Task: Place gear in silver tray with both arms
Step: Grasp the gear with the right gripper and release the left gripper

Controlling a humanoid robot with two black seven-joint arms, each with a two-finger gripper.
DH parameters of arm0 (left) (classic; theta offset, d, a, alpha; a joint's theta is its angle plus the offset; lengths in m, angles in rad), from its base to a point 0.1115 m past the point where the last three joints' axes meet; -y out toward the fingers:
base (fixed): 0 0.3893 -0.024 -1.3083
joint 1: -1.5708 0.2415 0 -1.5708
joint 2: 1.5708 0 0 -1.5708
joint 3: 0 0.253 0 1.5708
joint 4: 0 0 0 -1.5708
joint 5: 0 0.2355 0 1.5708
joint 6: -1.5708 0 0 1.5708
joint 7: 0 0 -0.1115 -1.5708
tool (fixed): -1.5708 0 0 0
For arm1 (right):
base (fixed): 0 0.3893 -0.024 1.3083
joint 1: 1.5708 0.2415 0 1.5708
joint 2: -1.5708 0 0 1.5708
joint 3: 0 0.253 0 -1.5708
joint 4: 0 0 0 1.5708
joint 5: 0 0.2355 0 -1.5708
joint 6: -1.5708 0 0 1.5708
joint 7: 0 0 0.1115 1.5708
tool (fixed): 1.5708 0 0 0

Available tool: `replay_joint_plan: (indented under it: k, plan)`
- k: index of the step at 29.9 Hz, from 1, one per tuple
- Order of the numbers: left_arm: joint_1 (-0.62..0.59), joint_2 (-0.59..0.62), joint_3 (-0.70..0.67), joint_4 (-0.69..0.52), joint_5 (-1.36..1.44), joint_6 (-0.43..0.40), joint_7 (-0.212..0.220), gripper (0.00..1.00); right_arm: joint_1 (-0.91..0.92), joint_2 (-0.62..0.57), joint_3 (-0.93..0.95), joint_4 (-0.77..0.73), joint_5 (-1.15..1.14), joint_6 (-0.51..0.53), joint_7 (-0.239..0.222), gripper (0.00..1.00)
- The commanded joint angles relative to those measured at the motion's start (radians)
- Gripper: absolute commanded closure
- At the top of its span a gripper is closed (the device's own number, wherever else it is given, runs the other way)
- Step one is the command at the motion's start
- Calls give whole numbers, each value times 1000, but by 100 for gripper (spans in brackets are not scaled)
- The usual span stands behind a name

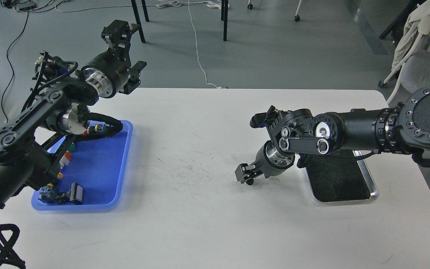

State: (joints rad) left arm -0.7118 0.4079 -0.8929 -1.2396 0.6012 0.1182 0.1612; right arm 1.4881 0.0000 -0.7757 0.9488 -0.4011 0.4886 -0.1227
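Note:
The silver tray [374, 191] lies on the white table at the right, its dark bottom bare, its far end hidden under my right arm. My right gripper [245, 176] points down and left, low over the table, left of the tray. It is small and dark, with a small round black bit at its tip, and I cannot tell how its fingers stand. My left gripper [128, 50] is raised above the table's far left corner, open and empty. I cannot make out a gear among the small parts in the blue tray [99, 168].
The blue tray at the left holds small coloured parts [65, 157] and dark parts [62, 195], partly hidden by my left arm. The table top [192, 157] between the trays is scuffed. Chair legs and cables lie on the floor beyond.

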Motion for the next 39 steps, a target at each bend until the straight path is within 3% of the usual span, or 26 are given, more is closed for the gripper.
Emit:
replay_joint_plan:
  k: [1, 7, 15, 23, 26, 29, 39]
  plan:
    - [0, -1, 2, 0, 0, 0, 1, 2, -5, 0, 10, 4, -1, 0, 0, 23]
    - [0, -1, 0, 0, 0, 0, 0, 2, -8, 0, 10, 8, -1, 0, -2, 24]
    - [0, -1, 2, 0, 0, 0, 0, 2, -9, 0, 10, 10, -4, 0, -3, 36]
    - [-2, -3, 2, 0, 0, 0, 0, 2, -8, 0, 9, 8, -18, 0, -6, 63]
    - [-2, -1, 2, 0, 0, 0, 0, 2, -8, 0, 9, 8, -21, 0, -5, 85]
    - [-2, -1, 2, 0, 11, 0, 0, 2, -8, 0, 7, 7, -25, 0, -5, 98]
    - [-8, -9, 3, 0, 15, 0, 0, 2, 29, 0, 12, 7, -19, 0, -3, 98]
